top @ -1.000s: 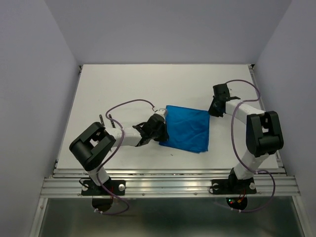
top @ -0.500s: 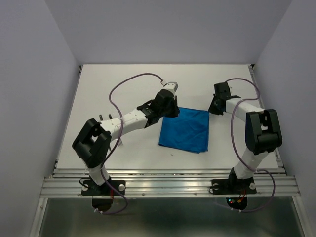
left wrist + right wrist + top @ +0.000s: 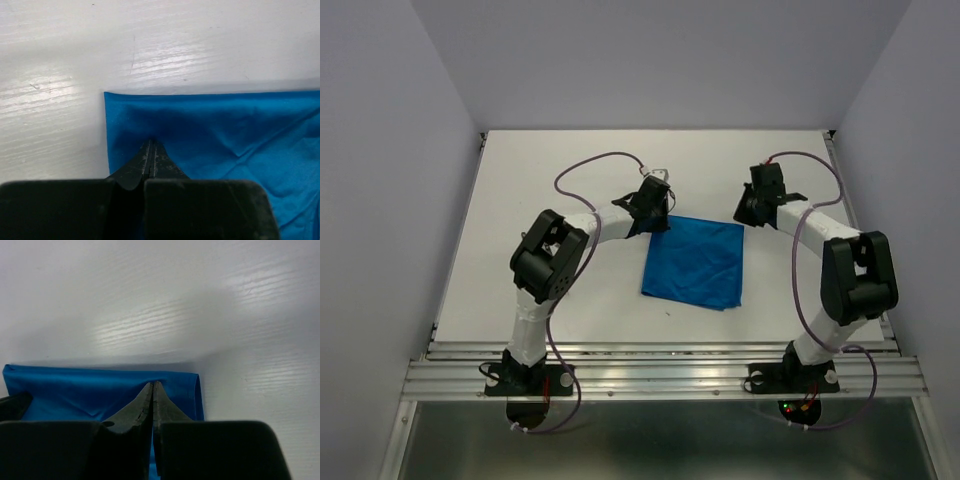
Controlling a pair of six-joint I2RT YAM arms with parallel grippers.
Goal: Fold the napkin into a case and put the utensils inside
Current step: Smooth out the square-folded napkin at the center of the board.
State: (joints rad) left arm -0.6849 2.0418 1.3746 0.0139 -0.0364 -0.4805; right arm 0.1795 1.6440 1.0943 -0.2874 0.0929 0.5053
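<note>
The bright blue napkin [image 3: 695, 265] lies flat on the white table as a roughly square, creased sheet. My left gripper [image 3: 663, 224] is at its far left corner. In the left wrist view its jaws [image 3: 151, 142] are shut tip to tip and press on the napkin [image 3: 225, 130], which puckers around them; no cloth shows between them. My right gripper [image 3: 743, 220] is at the far right corner. Its jaws [image 3: 152, 384] are shut, hovering over the napkin [image 3: 75, 390] just inside the folded right edge. The utensils are hidden, and no case is in view.
The white table [image 3: 570, 160] is walled on the left, right and far sides. The left arm's elbow [image 3: 548, 262] stands over the table's left half, with a purple cable looping above it. A metal rail [image 3: 660, 375] runs along the near edge.
My left arm swung from the napkin's near left edge up to its far left corner, jaws shut throughout. The right gripper edged slightly farther away. The napkin's outline is almost unchanged.
</note>
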